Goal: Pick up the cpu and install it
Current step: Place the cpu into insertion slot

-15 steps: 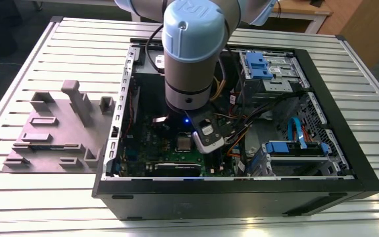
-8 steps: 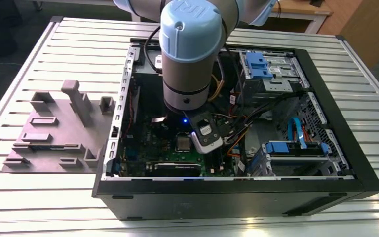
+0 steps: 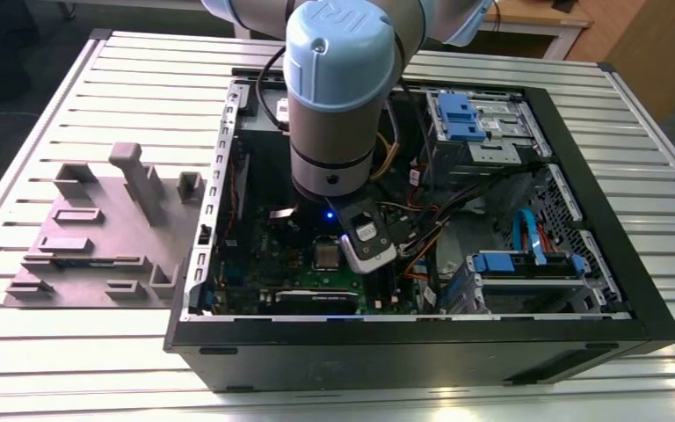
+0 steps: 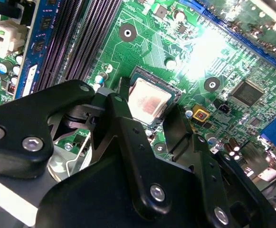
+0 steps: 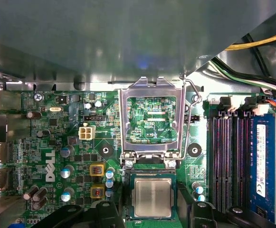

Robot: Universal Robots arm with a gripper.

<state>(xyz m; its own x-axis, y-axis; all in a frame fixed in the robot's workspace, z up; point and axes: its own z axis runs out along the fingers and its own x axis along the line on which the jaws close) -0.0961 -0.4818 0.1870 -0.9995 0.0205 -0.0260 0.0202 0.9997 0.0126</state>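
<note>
Nearest the lens in the second wrist view, the black fingers (image 4: 128,142) stood apart, one on either side of the cpu (image 4: 149,102), and neither was seen pressing on it. In the first wrist view a gap showed between each finger and the chip. They were recorded as spread open and holding nothing.

Slatted metal desk (image 3: 138,70) carried all items. On it lay a black computer case (image 3: 431,352) with its side panel off and its interior facing up. The arm (image 3: 337,97), grey with pale blue caps, reached down into the case over the board. A grey plastic fixture (image 3: 91,237) of blocks and slots lay on the desk just beside the case, on the exterior view's left. Blue-tabbed drive cages (image 3: 473,119) occupied the case on the exterior view's right.

Green motherboard (image 5: 57,142) lay on the case floor. Dark memory slots (image 5: 223,156) ran near the socket (image 5: 152,173). The socket's metal load plate (image 5: 152,118) was swung open, with its wire lever (image 5: 190,123) alongside.

The cpu (image 5: 152,197), silvery-grey top up, sat flat and square within the dark socket, between the fingers in both wrist views. In the exterior view the cpu (image 3: 327,256) showed as a small pale square on the board, just beside the arm's wrist.
</note>
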